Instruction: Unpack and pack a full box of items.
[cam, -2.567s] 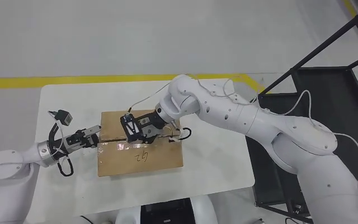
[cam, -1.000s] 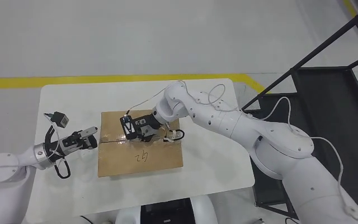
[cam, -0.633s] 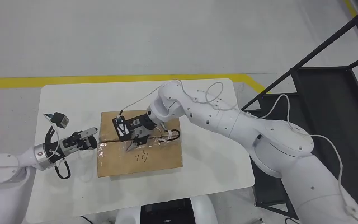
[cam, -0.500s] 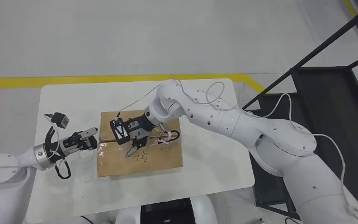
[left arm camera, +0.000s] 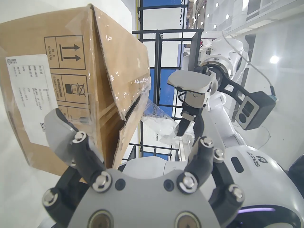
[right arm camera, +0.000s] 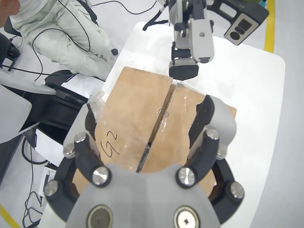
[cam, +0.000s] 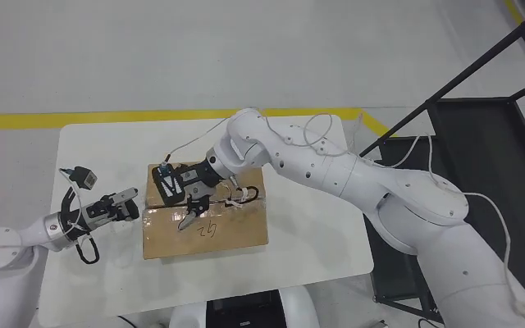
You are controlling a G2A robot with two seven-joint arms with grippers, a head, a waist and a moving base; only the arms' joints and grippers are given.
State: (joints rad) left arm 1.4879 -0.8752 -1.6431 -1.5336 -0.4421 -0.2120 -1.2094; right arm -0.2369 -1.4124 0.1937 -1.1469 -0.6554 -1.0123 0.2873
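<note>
1. Left gripper (cam: pixel 134 203): it sits at the left end of the cardboard box (cam: pixel 225 231), level with the centre seam, fingers spread and holding nothing. The right wrist view places its dark fingertip just beside the end of the centre seam (right arm camera: pixel 171 91). Contact cannot be confirmed. Use this gripper as a stop so that the box does not slide along the white table (cam: pixel 316 238) when the flaps are pulled.

2. Cardboard box: it lies flat on the table, near the middle, with both top flaps down. The seam gapes a little at the left end, and the left wrist view shows the flap edges parted there. The box is judged unsealed but not yet opened, so the unpacking has barely begun.

3. Clear tape (left arm camera: pixel 158 117): a loose, crumpled strip trails from the seam end toward the right gripper. In the right wrist view some film clings to one finger (right arm camera: pixel 91 119). Shed this strip away from the box before gripping anything. Film left on a pad is likely to weaken the hold and may drag back over the seam.

4. Right gripper (right arm camera: pixel 150 109): it hovers over the left half of the box top, astride the seam, with jaws wide apart and nothing clamped. To lift a flap, enter at the gaping end, hook one finger under a single flap edge and swing it outward about its fold. Do not press down, as this would close the gap.
</note>
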